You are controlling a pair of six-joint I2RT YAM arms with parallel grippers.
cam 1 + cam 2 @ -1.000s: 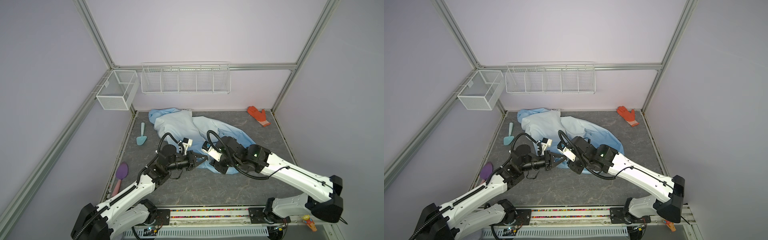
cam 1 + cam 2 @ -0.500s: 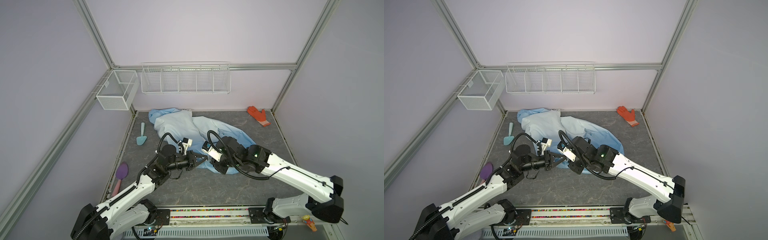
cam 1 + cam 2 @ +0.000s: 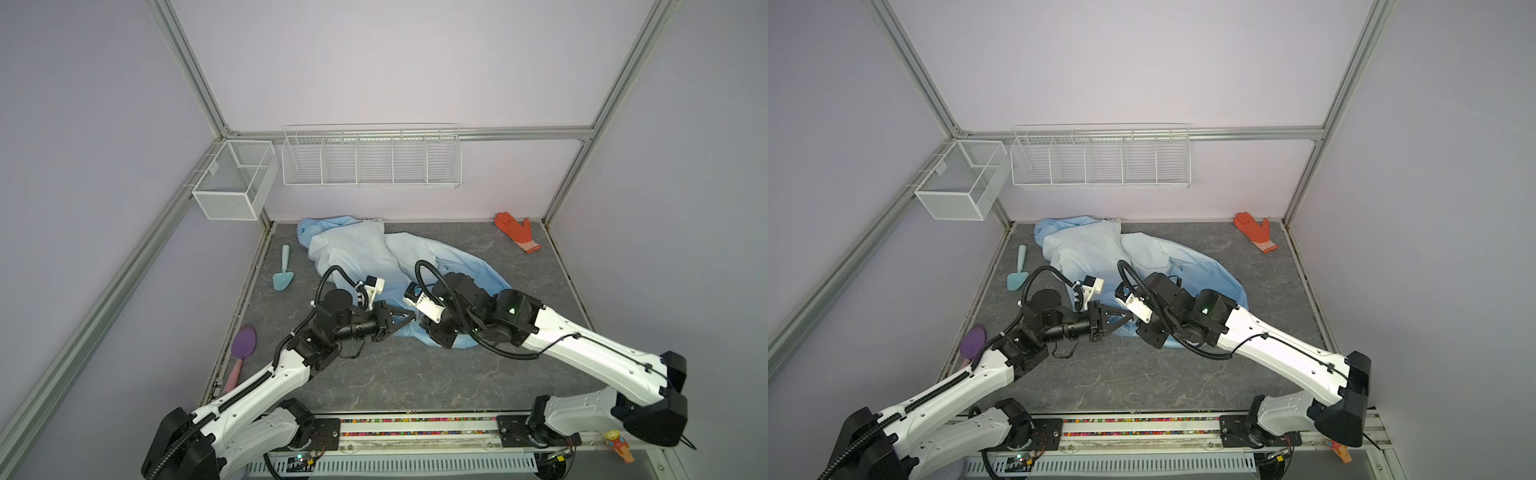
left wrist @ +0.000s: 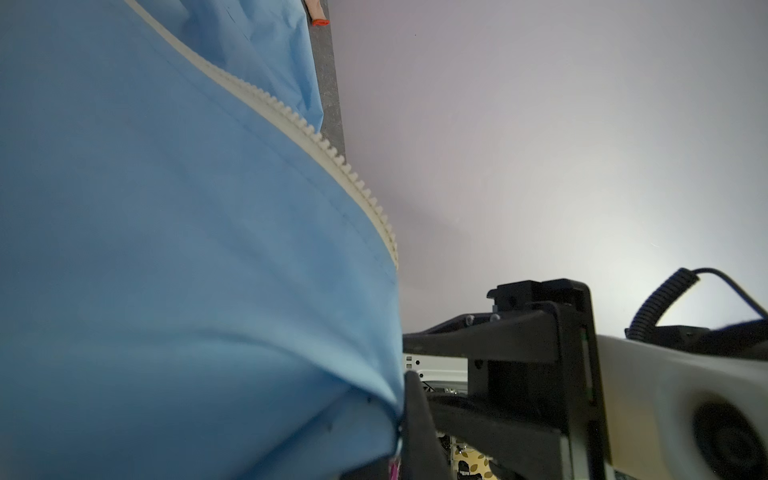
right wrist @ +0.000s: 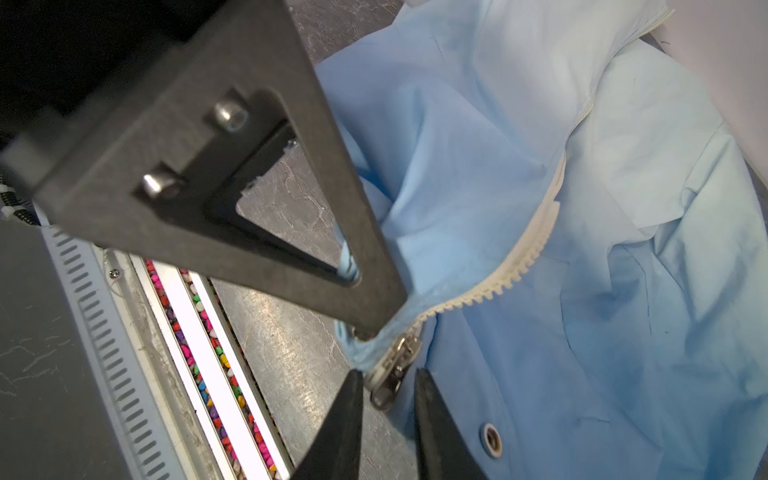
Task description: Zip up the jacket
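this is a robotics lab work cell rather than a home or shop: in both top views plain lilac wall panels (image 3: 395,62) are boxed in by bare aluminium frame posts (image 3: 189,70), and two white-and-black robot arms (image 3: 582,353) are bolted to a mounting rail (image 3: 415,426) along the bottom edge of the frame, beside a slotted cable duct (image 3: 395,471) and an exposed circuit board (image 3: 301,459). white wire baskets (image 3: 370,158) hang in the upper middle above a grey stone-look tabletop (image 3: 415,374).
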